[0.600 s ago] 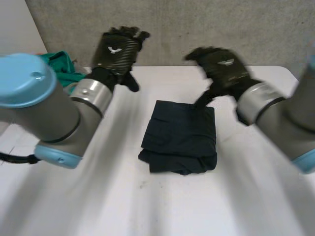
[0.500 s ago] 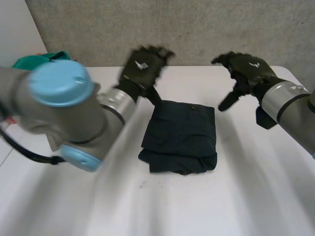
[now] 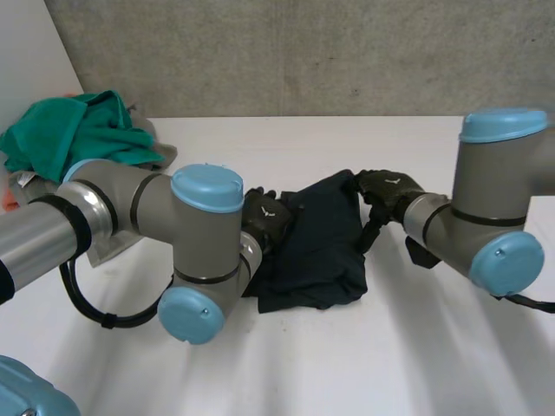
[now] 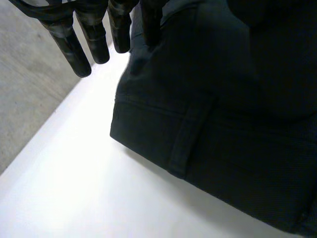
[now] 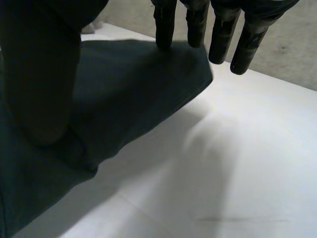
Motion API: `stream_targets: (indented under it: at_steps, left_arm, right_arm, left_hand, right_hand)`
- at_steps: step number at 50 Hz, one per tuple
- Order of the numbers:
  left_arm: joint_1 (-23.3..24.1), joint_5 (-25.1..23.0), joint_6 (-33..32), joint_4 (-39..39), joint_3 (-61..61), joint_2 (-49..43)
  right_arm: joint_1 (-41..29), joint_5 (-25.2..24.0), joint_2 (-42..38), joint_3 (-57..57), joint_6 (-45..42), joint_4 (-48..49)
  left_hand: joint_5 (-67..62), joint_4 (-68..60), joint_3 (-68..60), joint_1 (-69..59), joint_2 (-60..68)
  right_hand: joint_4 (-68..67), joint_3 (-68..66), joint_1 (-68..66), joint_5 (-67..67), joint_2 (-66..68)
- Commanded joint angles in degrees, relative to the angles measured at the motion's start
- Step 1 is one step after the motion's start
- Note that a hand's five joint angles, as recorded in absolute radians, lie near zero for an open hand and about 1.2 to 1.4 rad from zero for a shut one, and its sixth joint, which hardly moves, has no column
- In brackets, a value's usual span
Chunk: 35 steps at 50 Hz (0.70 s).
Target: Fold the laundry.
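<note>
In the head view the folded dark navy trousers sit mid-worktop, with the left robot hand at their left edge, the right robot hand at their far right corner, and a green cloth heap at the far left corner. In the left wrist view, straight fingers and thumb are open at the trousers' edge. In the right wrist view, straight fingers and thumb are open at a corner of the trousers.
</note>
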State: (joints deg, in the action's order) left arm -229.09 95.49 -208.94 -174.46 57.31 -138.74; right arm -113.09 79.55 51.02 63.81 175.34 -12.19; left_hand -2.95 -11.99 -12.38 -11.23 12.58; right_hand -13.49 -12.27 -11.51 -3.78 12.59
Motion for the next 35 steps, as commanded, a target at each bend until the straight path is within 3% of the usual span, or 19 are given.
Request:
stream_targets:
  at_steps: [1,8,14,17,24,35]
  left_arm:
    - [0.04,0.57,-0.24,0.35,1.05,0.14]
    - [-0.57,0.58,-4.01,0.35,1.05,0.66]
    - [-0.31,0.05,-4.29,-0.43,-0.09,3.64]
    - [-0.13,-0.21,-2.80,-2.10,-0.97,6.28]
    - [-1.18,-5.92,5.64,-4.39,-3.60,10.42]
    - [-2.42,-6.90,10.39,2.37,-4.93,3.75]
  right_arm:
    - [-2.40,0.34,-4.60,-2.64,-2.81,-1.43]
    - [-2.57,3.85,-7.07,-2.37,-9.13,-1.96]
    - [-2.66,5.09,-2.86,-2.64,-13.01,-1.87]
    - [-2.57,5.09,2.31,-2.73,-11.17,-1.17]
    - [-2.31,4.47,7.34,-2.99,-3.96,-1.25]
    - [-3.01,4.38,-0.12,-5.01,1.84,-4.41]
  left_hand:
    - [-2.48,-3.44,-3.05,-4.20,2.85]
    - [-1.81,-2.77,-2.38,-3.53,2.18]
    - [-1.13,-2.10,-1.71,-2.86,1.51]
    - [-1.30,-2.26,-1.87,-3.02,1.67]
    - [-4.83,-5.79,-5.40,-6.55,5.20]
    - [-4.83,-5.80,-5.41,-6.56,5.21]
  right_hand:
    - [3.49,2.27,1.51,3.78,-2.59]
    - [3.49,2.27,1.51,3.78,-2.59]
    - [3.49,2.27,1.51,3.78,-2.59]
    - [3.49,2.27,1.51,3.78,-2.59]
    - [3.49,2.27,1.51,3.78,-2.59]
    - [3.49,2.27,1.51,3.78,-2.59]
